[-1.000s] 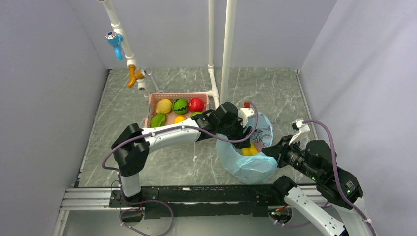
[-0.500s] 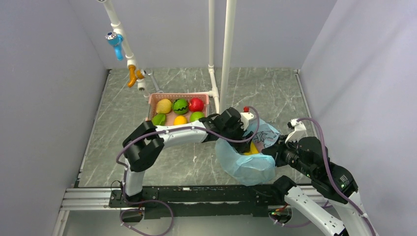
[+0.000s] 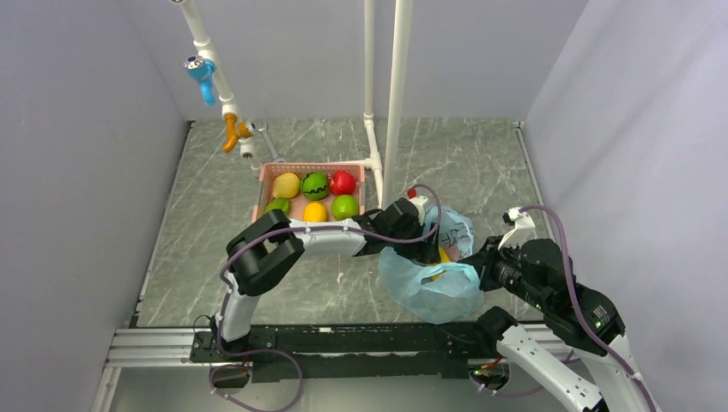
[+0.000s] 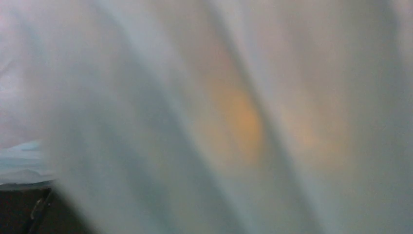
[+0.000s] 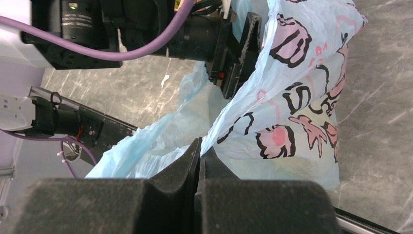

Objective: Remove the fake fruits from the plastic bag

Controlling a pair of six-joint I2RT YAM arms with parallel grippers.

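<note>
The light-blue plastic bag (image 3: 425, 287) lies crumpled right of centre; its printed side (image 5: 292, 97) fills the right wrist view. My right gripper (image 5: 200, 146) is shut on the bag's rim, also seen from above (image 3: 475, 266). My left gripper (image 3: 432, 246) reaches into the bag's mouth, its fingers (image 5: 252, 36) apart and its tips hidden by plastic. A yellow fruit (image 3: 441, 257) shows inside the bag. The left wrist view shows only blurred plastic with an orange-yellow glow (image 4: 243, 122). In the pink basket (image 3: 268, 172) lie a pear (image 3: 287, 184), watermelon (image 3: 315, 185), red apple (image 3: 342, 182), green apple (image 3: 345, 207) and orange (image 3: 315, 211).
White pipe posts (image 3: 397, 86) rise just behind the basket and bag. A pipe with a blue tap (image 3: 202, 69) hangs at the back left. Grey walls close in both sides. The arm rail (image 3: 343, 343) runs along the near edge.
My left gripper has pushed lower and deeper into the bag, its elbow swinging right, and its jaws have spread. The bag's far rim has sagged. The right gripper keeps its hold.
</note>
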